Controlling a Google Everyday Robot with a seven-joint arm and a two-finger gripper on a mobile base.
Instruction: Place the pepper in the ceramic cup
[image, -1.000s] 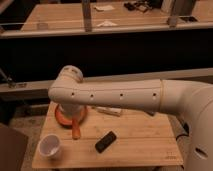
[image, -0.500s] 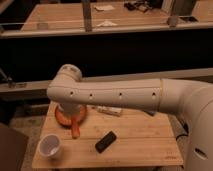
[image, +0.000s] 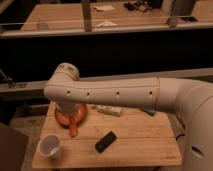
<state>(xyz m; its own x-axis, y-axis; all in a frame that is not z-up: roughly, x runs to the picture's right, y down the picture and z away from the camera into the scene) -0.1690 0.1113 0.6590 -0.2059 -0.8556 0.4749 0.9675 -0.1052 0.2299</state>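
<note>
The pepper (image: 74, 128) is a slender orange-red piece held up over the wooden table by my gripper, its upper end seen against the front edge of the orange plate (image: 81, 113). The ceramic cup (image: 50, 146) is white, stands upright at the table's front left, and looks empty. My white arm reaches in from the right and bends down at its wrist. The gripper (image: 68, 113) hangs below that bend, high over the plate, holding the pepper. The arm hides most of it.
A black oblong object (image: 106, 141) lies on the wooden table (image: 140, 145) right of the cup. A flat white packet (image: 110, 110) lies behind it. A dark counter edge runs behind the table, and the table's left and front edges are close.
The arm has shifted only slightly over the plate. The pepper has moved with it; the cup and black object have not moved.
</note>
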